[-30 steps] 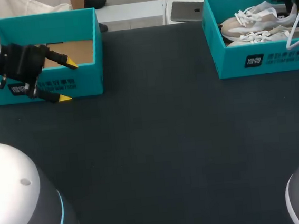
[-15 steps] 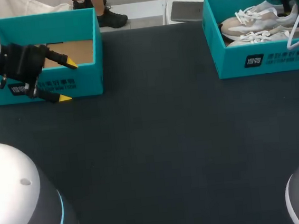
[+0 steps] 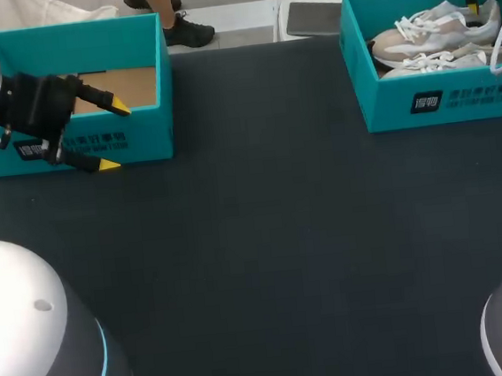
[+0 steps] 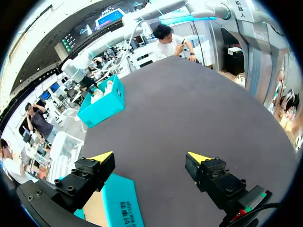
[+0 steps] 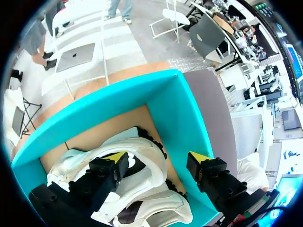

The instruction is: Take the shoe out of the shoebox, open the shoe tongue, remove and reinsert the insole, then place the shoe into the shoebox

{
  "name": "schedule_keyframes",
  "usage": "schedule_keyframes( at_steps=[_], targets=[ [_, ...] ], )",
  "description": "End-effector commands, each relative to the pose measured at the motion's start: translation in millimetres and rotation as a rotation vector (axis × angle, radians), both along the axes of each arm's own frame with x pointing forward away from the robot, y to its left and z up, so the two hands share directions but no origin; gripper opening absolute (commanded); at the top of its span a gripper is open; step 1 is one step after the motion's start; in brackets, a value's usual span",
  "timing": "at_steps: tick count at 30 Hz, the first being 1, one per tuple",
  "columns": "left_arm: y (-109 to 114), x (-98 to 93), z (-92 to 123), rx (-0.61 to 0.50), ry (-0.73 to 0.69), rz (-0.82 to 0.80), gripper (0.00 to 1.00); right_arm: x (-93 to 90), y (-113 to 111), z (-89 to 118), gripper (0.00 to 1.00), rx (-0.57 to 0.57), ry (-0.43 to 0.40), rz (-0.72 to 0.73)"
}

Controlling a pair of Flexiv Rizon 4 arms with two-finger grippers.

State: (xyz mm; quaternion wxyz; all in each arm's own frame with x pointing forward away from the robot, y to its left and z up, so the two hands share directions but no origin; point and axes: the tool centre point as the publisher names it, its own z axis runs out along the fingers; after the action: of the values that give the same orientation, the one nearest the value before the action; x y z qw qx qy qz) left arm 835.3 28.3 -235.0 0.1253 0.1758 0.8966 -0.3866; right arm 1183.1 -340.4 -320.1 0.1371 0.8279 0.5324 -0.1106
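The shoebox (image 5: 180, 113) under the right gripper (image 5: 157, 157) is teal with a brown cardboard floor, and the shoes (image 5: 147, 144) beneath its yellow-tipped black fingers (image 5: 102, 176) are white and pale beige with grey panels, white laces and black soles. Behind the left gripper (image 3: 113, 135), black with the same yellow tips, the other shoebox (image 3: 76, 34) is teal outside and brown inside. The table (image 3: 265, 240) is plain dark charcoal.

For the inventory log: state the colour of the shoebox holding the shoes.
Teal; the shoebox shows best in the head view.
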Motion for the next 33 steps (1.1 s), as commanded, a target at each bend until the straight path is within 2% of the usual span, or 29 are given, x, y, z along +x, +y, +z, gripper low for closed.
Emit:
schedule_keyframes(
  at_steps=[1,8,12,15,19,22,33],
  targets=[
    [1,-0.9,1,0.003,0.0,0.0,1.0,-26.2,9,30,0.87,-0.001,-0.043,0.013],
    [1,-0.9,1,0.003,0.0,0.0,1.0,-56.0,27,54,0.89,0.029,-0.059,0.031],
    [1,-0.9,1,0.003,0.0,0.0,1.0,-74.2,48,70,0.87,0.063,-0.079,0.042],
    [1,-0.9,1,0.003,0.0,0.0,1.0,-88.8,67,80,0.9,0.096,-0.091,0.036],
    [1,-0.9,1,0.003,0.0,0.0,1.0,-108.4,90,93,1.0,0.121,-0.12,0.001],
    [1,-0.9,1,0.003,0.0,0.0,1.0,-121.4,103,101,1.0,0.127,-0.148,-0.036],
    [1,-0.9,1,0.003,0.0,0.0,1.0,-124.4,105,103,1.0,0.115,-0.159,-0.044]
  ],
)
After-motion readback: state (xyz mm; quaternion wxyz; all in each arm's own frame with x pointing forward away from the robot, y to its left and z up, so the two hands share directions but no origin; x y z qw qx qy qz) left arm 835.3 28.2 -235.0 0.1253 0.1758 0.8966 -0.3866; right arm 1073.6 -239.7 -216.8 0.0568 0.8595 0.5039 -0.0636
